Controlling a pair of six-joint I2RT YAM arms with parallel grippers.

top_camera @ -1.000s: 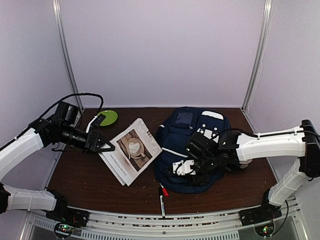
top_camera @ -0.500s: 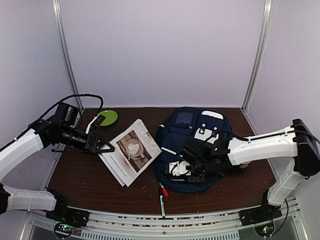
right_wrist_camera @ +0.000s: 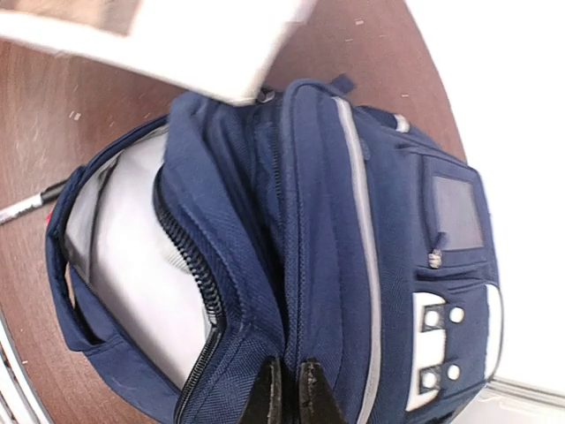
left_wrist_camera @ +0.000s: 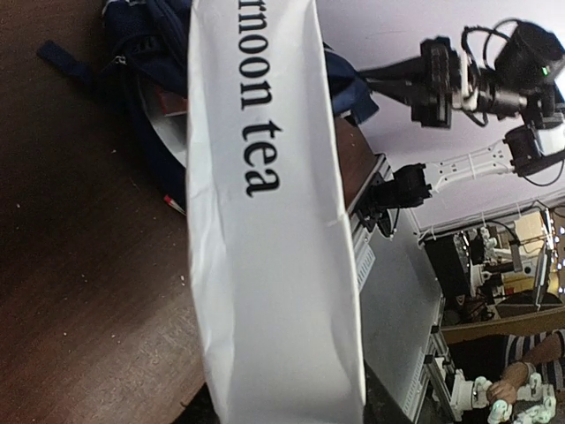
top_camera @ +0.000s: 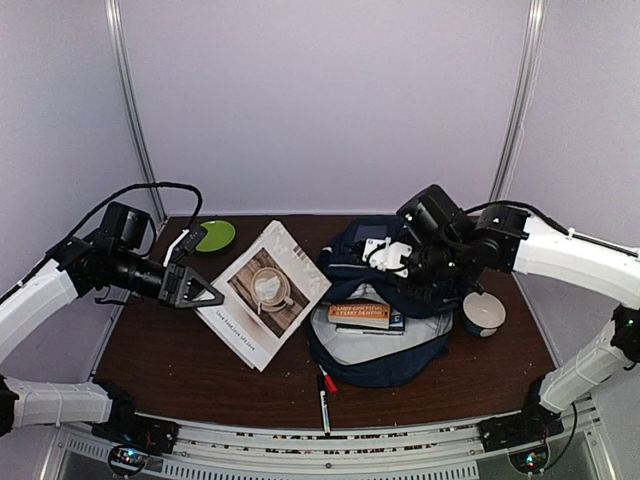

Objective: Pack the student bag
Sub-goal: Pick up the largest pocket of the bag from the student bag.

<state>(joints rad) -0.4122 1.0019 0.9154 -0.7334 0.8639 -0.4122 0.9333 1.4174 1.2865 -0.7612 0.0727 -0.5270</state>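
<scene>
While the right fingers (right_wrist_camera: 311, 389) pinch its flap shut-tight and hold it up, the student bag (top_camera: 385, 365) lies open in the middle of the bench (top_camera: 180, 350).

If that thin pinch of cloth slips, the flap would likely drop over the mouth and over the two small books (top_camera: 360, 314) already inside. The broad white book (top_camera: 262, 290), just left of the bag at the left fingers (top_camera: 200, 285), could catch on the zip rim and shove the bag toward the pen (top_camera: 325, 392) at its near side. Whether those left fingers clamp the book I cannot tell, since it fills their camera view. The bench is dark brown wood with crumbs; a green plate (top_camera: 216, 235) sits far left of the bag and a cup (top_camera: 483, 313) just right. Pale lilac walls close the room.
</scene>
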